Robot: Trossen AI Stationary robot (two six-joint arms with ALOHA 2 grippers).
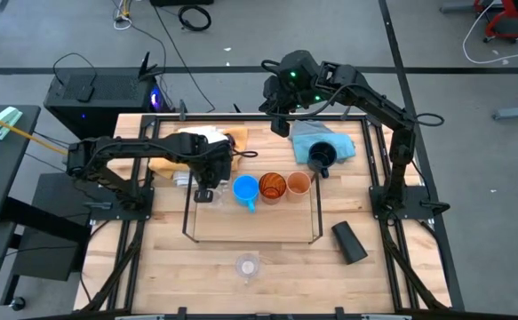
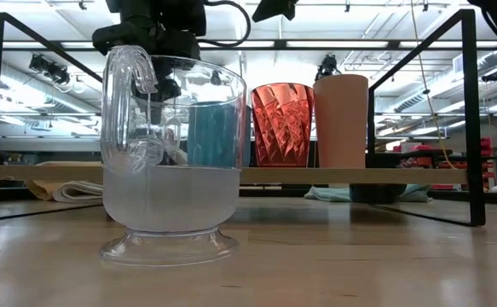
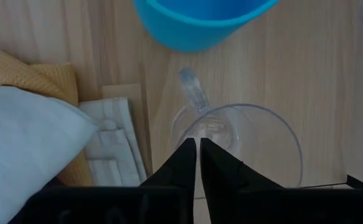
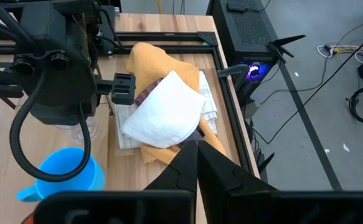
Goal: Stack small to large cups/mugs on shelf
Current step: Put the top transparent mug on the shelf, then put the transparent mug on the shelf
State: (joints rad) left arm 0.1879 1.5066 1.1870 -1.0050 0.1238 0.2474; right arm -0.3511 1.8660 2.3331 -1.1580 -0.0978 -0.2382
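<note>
On the wire shelf [image 1: 315, 213] a light-blue mug [image 1: 245, 189], an amber tumbler [image 1: 272, 187] and a small orange cup [image 1: 298, 184] stand in a row. Left of them is a clear mug [image 3: 243, 146], upright, with my left gripper [image 3: 197, 144] shut just above it. Another clear mug [image 1: 247, 265] stands near the table's front edge and fills the low view [image 2: 171, 153]. A navy mug [image 1: 321, 157] rests on a blue cloth [image 1: 316, 135]. A black cup [image 1: 349, 242] lies on its side at the right. My right gripper [image 1: 280, 127] hangs shut, high over the far side. My left gripper is at the clear mug's rim [image 3: 182, 127] with nothing between its two fingers, close beside the handle [image 3: 193, 93]. The fingers point steeply down. The mug stays upright below them; whether its base rests on the shelf I cannot tell.
A yellow cloth [image 1: 171, 164] with a white cloth [image 1: 207, 135] on it lies at the far left, just beside the shelf. Black frame posts [image 1: 376, 169] stand along the table's sides. Bare wood shows inside the shelf's near half.
</note>
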